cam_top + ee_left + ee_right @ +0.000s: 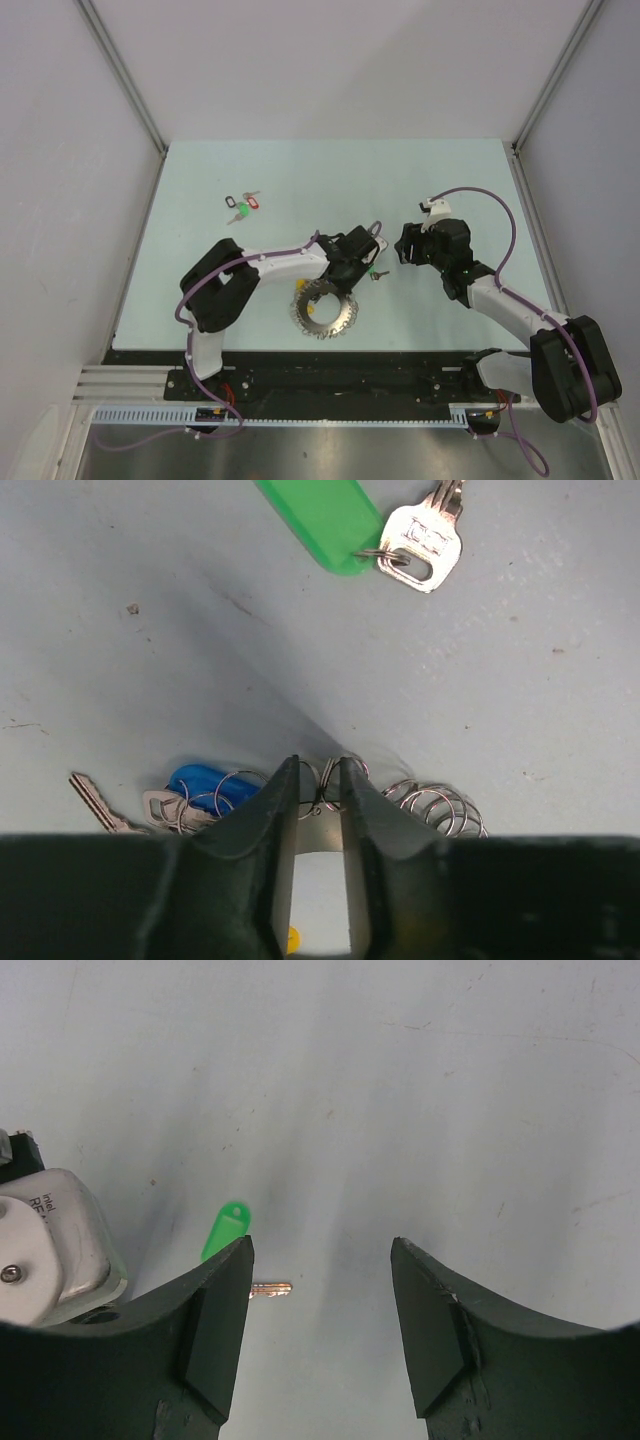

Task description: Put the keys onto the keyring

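Note:
The keyring [325,308], a flat grey metal ring with small wire loops around its rim, lies on the table in front of the left arm. My left gripper [350,266] is at its far edge. In the left wrist view the jaws [320,778] are nearly closed, with wire loops of the keyring [440,808] between the tips. The blue-tagged key [200,782] lies against the keyring left of the fingers. The green-tagged key [330,515] lies apart on the table beyond them [378,272]. My right gripper [408,248] is open and empty above the table, just right of the green-tagged key [225,1230].
A bunch of three keys tagged black, red and green [243,207] lies at the far left of the pale table [300,180]. White walls and metal frame posts stand around the table.

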`<state>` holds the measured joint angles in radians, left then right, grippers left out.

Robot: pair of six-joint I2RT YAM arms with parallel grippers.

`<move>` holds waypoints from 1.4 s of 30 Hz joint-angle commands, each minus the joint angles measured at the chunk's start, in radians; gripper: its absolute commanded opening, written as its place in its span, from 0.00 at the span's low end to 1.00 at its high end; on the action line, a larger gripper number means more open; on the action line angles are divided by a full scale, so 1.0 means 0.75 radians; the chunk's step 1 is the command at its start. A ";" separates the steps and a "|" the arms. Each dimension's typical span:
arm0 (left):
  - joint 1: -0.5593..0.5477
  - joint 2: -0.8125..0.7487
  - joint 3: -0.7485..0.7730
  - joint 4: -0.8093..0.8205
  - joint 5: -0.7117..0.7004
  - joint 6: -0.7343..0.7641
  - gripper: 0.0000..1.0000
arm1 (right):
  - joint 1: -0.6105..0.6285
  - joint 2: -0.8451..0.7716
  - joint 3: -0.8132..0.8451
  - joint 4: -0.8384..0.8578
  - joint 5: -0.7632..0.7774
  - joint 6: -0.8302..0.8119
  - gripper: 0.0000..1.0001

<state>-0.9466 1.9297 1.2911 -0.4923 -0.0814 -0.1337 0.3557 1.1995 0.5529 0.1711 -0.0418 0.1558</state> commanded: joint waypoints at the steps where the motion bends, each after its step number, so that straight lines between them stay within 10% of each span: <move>1: -0.002 -0.063 0.021 -0.014 0.025 0.011 0.24 | -0.008 0.006 -0.003 0.066 -0.004 -0.022 0.62; 9: 0.000 -0.323 -0.103 0.051 -0.110 -0.067 0.07 | -0.008 0.006 -0.003 0.068 -0.016 -0.024 0.63; 22: 0.023 -0.411 -0.288 0.206 0.014 -0.190 0.41 | -0.006 0.016 -0.001 0.071 -0.038 -0.022 0.62; 42: 0.031 -0.186 -0.187 0.227 -0.035 -0.225 0.25 | -0.008 0.025 0.001 0.075 -0.053 -0.016 0.62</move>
<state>-0.9298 1.7798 1.1152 -0.3489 -0.0856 -0.2733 0.3550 1.2156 0.5529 0.1780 -0.0765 0.1555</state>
